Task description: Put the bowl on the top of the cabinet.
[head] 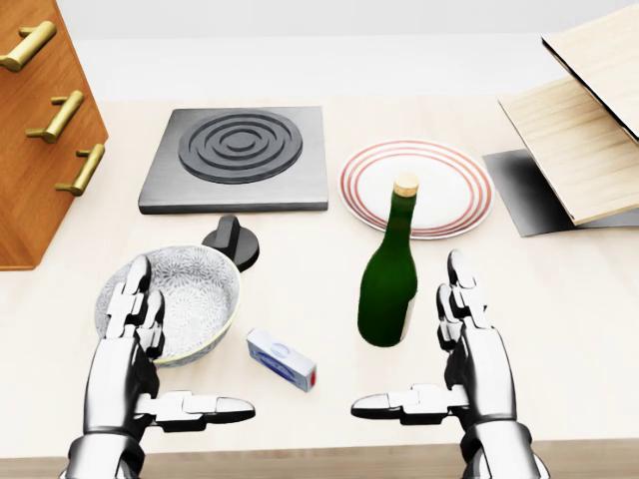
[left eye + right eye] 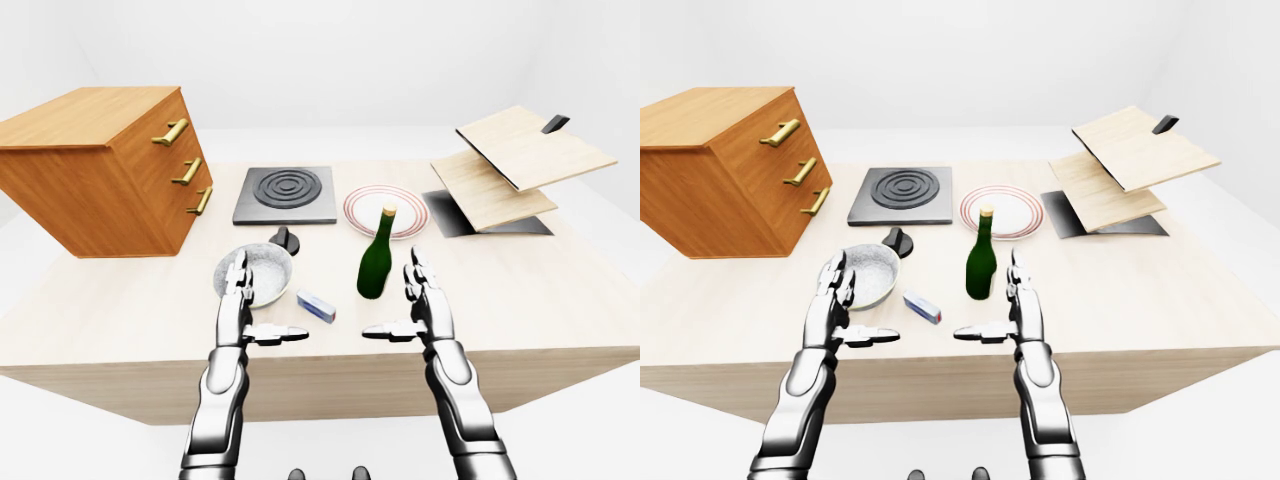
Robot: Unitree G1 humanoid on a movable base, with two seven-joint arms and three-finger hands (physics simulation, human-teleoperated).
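A grey patterned bowl (image 1: 190, 299) rests on the pale wooden table (image 1: 559, 299), lower left in the head view. The wooden cabinet (image 2: 95, 165) with three brass handles stands at the table's left; its flat top (image 2: 85, 115) is bare. My left hand (image 1: 150, 364) hovers open over the bowl's near-left rim, fingers up and thumb pointing right, holding nothing. My right hand (image 1: 439, 359) is open too, just right of a green bottle (image 1: 389, 279), thumb pointing left.
A small white-and-blue box (image 1: 282, 359) lies between the hands. A black knob (image 1: 232, 239) sits above the bowl. Further up are a dark stove plate (image 1: 238, 158) and a red-rimmed plate (image 1: 417, 186). Wooden boards on a dark stand (image 2: 505, 170) occupy the right.
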